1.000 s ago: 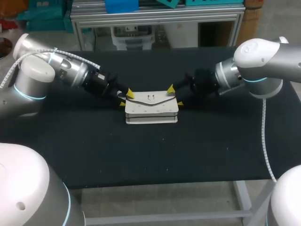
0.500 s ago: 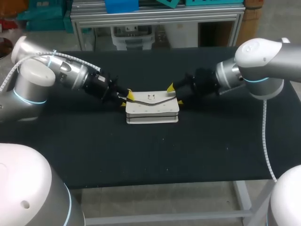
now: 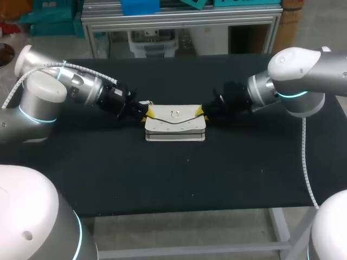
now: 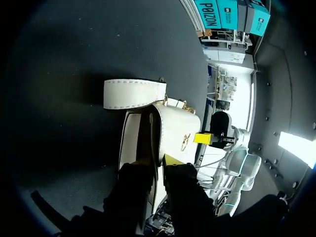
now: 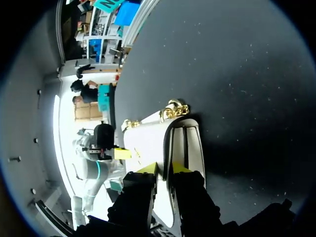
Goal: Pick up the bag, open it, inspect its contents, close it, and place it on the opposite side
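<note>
Beside bag (image 4: 173,131), strap (image 4: 134,94), wrist view only

Silver arms (image 3: 59,86) (image 3: 303,67), black yellow-tipped hands (image 3: 147,114) (image 3: 200,111)

Matte black worktop (image 3: 179,179). White bag (image 3: 174,125) lies flat approx. mid-worktop, btw left & right edges, nearer far edge; its strap (image 4: 133,94) on worktop just beside it.

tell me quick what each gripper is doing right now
Left gripper: fingers shut on the flap of the white leather bag.
Right gripper: fingers shut on the flap's opposite end.
</note>
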Robot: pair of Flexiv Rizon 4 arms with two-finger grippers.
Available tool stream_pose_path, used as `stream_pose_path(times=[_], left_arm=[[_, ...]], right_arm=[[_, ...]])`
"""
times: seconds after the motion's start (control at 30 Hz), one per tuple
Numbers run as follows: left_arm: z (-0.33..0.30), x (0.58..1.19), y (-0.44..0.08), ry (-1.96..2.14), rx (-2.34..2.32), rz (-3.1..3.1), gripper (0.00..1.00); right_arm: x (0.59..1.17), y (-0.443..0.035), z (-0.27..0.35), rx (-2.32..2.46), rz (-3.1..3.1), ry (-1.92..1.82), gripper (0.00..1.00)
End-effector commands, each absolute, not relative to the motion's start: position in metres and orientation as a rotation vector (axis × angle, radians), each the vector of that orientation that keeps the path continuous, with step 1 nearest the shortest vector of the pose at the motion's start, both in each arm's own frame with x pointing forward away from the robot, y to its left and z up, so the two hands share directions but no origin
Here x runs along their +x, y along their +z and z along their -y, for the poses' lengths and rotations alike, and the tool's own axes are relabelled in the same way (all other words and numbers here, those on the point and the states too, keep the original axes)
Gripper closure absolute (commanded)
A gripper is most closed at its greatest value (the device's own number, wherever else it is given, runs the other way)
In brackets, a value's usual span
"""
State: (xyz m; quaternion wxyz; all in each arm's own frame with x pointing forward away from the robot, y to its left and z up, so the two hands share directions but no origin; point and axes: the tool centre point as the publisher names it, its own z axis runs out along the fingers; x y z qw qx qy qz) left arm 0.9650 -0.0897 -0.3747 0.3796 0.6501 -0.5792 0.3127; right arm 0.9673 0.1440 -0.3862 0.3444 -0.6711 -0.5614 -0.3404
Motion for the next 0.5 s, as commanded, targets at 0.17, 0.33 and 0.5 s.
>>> stream_pose_path(times=[0.17, 0.33, 0.5], left_arm=[[0.094, 0.957, -0.378, 0.844, 1.647, 1.507, 0.56], [0.093, 0.958, -0.372, 0.869, 1.631, 1.527, 0.51], [0.094, 0.964, -0.365, 0.851, 1.641, 1.487, 0.63]], right_arm=[[0.965, -0.39, -0.148, -1.752, 1.467, -0.909, 0.55], [0.97, -0.385, -0.143, -1.756, 1.449, -0.942, 0.0], [0.976, -0.38, -0.142, -1.755, 1.425, -0.965, 0.0]])
